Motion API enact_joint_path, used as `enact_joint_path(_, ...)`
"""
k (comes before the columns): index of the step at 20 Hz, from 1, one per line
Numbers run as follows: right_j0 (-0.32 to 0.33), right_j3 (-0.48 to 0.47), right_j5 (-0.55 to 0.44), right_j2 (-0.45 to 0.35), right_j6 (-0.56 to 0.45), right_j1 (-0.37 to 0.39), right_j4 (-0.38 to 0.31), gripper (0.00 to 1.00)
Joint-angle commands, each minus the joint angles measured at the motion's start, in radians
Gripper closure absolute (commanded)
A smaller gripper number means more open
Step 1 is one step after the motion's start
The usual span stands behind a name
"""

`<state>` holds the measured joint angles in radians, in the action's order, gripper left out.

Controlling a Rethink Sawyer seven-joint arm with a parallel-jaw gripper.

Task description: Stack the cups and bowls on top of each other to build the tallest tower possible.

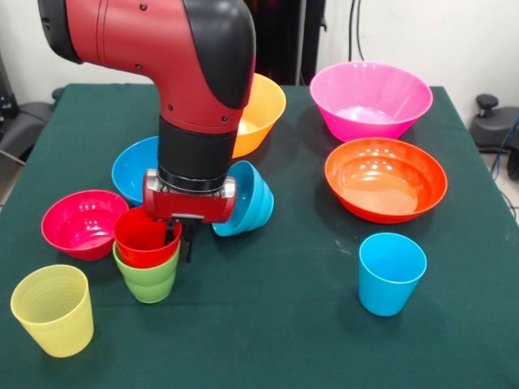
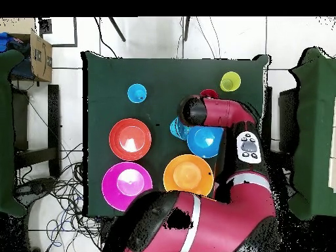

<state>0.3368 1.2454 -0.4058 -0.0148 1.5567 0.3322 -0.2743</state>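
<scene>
Left of centre, a glossy red cup (image 1: 144,237) sits nested in a lime green cup (image 1: 151,279), forming a short tower on the dark green cloth table (image 1: 276,324). Directly above them hangs the gripper (image 1: 186,237), dark fingers at the red rim; whether they grip cannot be told. Left of the tower sits a small magenta bowl (image 1: 83,223), and in front a ribbed translucent yellow cup (image 1: 53,309).

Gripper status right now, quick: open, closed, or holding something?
Gripper: cannot be told. It sits low at the rim of the small red plastic cup nested in the lime green plastic cup.
</scene>
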Motion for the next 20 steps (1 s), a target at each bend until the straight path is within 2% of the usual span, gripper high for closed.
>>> enact_joint_path(1,-0.029,0.012,-0.137,-0.141,0.037,-0.035,0.048,1.0)
enact_joint_path(12,-0.084,0.032,-0.094,-0.111,0.121,-0.052,0.106,1.0)
enact_joint_path(16,-0.102,0.054,-0.036,-0.095,0.151,-0.064,0.117,1.0)
enact_joint_path(20,-0.142,0.067,-0.025,-0.063,0.207,-0.071,0.144,1.0)
